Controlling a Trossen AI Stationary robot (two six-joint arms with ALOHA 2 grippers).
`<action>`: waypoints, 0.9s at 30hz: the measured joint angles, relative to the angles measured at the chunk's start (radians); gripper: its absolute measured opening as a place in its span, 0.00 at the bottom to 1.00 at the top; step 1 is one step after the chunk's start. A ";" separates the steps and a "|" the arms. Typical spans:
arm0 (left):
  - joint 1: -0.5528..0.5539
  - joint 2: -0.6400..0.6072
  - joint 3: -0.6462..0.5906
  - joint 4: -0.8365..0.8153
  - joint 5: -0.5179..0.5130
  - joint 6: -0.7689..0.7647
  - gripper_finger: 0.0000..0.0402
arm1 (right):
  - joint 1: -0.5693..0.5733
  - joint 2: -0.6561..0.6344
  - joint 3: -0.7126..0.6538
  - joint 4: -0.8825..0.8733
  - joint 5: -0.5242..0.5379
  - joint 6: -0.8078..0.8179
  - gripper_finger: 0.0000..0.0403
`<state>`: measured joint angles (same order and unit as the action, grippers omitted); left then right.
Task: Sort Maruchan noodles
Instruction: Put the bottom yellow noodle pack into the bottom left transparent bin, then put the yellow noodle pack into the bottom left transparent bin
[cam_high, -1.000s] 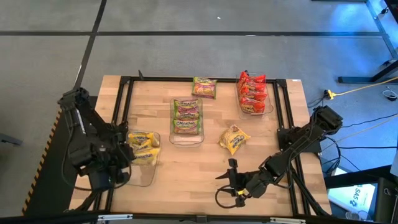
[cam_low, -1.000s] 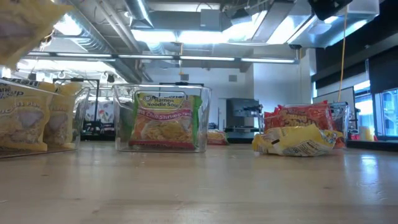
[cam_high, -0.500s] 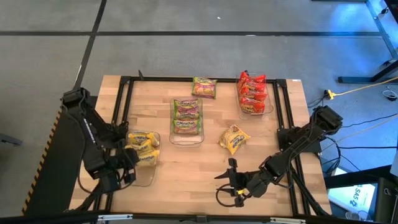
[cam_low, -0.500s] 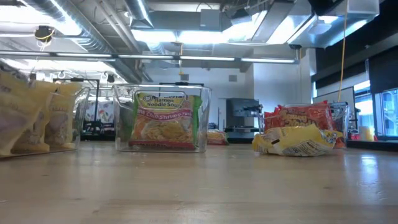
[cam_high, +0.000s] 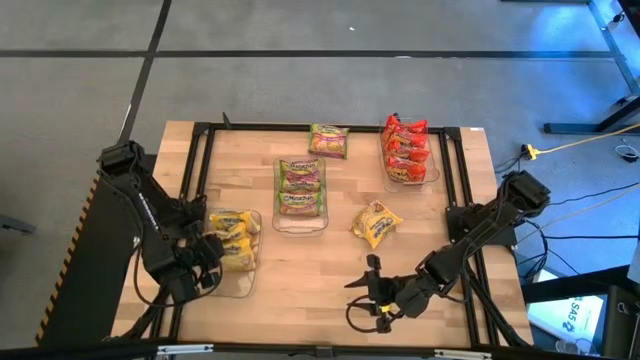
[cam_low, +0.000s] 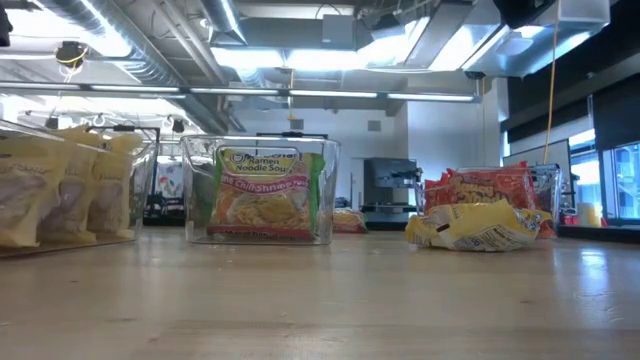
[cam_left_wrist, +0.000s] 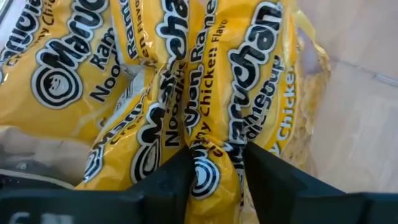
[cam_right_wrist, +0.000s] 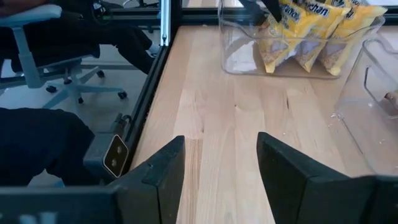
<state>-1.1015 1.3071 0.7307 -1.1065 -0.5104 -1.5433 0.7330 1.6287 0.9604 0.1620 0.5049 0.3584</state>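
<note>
- Overhead, high view: left gripper (cam_high: 205, 272) sits over the left bin (cam_high: 232, 288), which holds yellow packets (cam_high: 232, 240); right gripper (cam_high: 378, 297) waits raised at the near table (cam_high: 320, 290) edge. Green packets (cam_high: 299, 187) fill the middle bin, red packets (cam_high: 406, 151) the right bin. One loose yellow packet (cam_high: 377, 223) and one loose green packet (cam_high: 328, 141) lie on the wood, unsorted.
- Low view: three yellow packets (cam_low: 60, 190) stand upright in the left bin; green bin (cam_low: 262, 190), red packets (cam_low: 480, 185) and the loose yellow packet (cam_low: 478, 225) show side-on. No gripper appears here.
- Left wrist view: fingers (cam_left_wrist: 171, 180) stand slightly apart astride a fold of a yellow packet (cam_left_wrist: 205, 149), touching it; whether they grip is unclear. Only this view shows that contact.
- Right wrist view: right fingers (cam_right_wrist: 165, 168) stand apart, holding nothing; the yellow bin (cam_right_wrist: 292, 37) lies well ahead.
- Risk, as a judgement: if the left fingers snag the crinkled film on lifting, the packet may be dragged out of the bin or topple its neighbours.
</note>
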 joint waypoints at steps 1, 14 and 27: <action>0.000 0.000 0.000 -0.001 0.001 0.000 0.33 | 0.000 0.005 0.000 0.004 0.000 0.000 0.42; 0.000 0.000 0.189 -0.161 -0.010 0.004 0.42 | -0.002 0.045 0.000 0.022 0.039 0.001 0.42; 0.059 0.001 0.247 0.398 -0.387 0.284 0.42 | -0.020 -0.096 0.009 -0.478 0.125 0.230 0.42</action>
<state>-1.0422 1.3082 0.9780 -0.7083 -0.8979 -1.2594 0.7132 1.5324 0.9695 -0.3162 0.6303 0.5882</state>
